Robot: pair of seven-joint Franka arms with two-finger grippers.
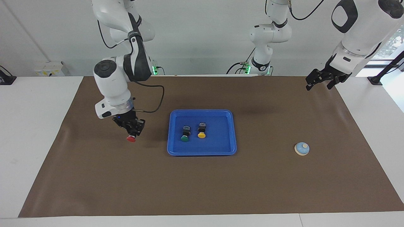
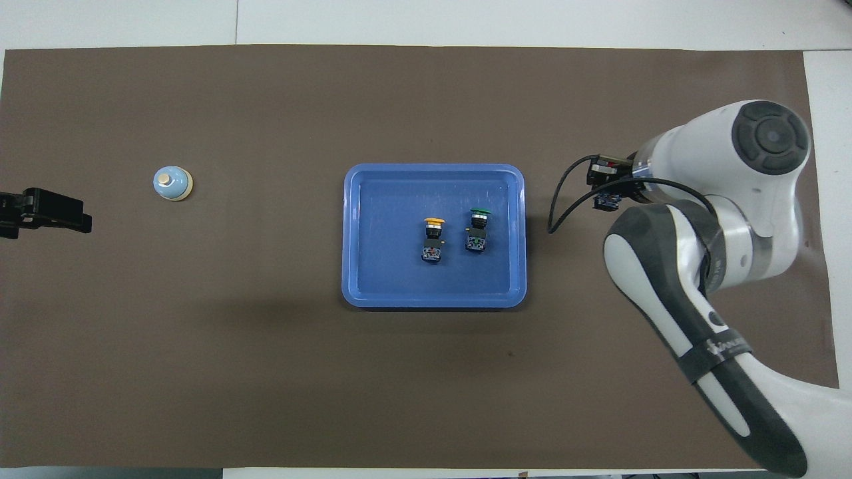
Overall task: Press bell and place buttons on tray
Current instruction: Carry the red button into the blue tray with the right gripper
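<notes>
The blue tray [image 1: 202,150] sat in the middle of the brown mat [image 1: 221,189] on the table [image 1: 31,126]. Inside it lay the green button [image 1: 185,133] and the yellow button [image 1: 201,130], side by side and just apart, both on their sides with caps pointing away from the robots; the green one lay toward the right arm's end of the table. The red button [image 1: 131,138] was clamped in the right tool [image 1: 132,130], held up in the air over bare mat beside the tray, cap hanging downward. The bell [image 1: 302,148] stood upright on the mat well apart from the tray, toward the left arm's end of the table. The left tool [image 1: 320,80] waited, raised over the mat's edge at that end, its fingers spread apart and holding nothing.
</notes>
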